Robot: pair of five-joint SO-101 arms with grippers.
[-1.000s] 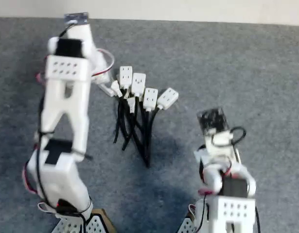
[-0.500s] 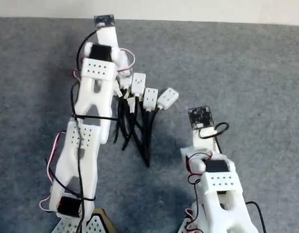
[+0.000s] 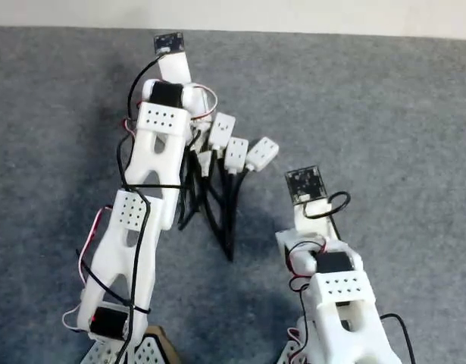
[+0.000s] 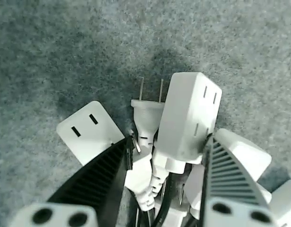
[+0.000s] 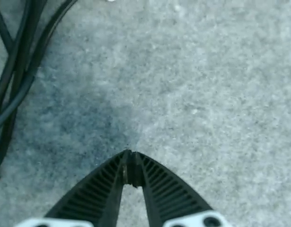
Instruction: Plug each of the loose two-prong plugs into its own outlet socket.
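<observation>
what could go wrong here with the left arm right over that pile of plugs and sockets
The open left gripper straddles both a loose plug and a socket block, so closing may pinch both. The black cords lie bunched together, so lifting one plug could drag its neighbours.

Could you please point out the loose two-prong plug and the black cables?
two-prong plug [image 4: 146, 111], left wrist view, its white body.
black cables [image 5: 16, 54], right wrist view, middle of the bundle.
</observation>
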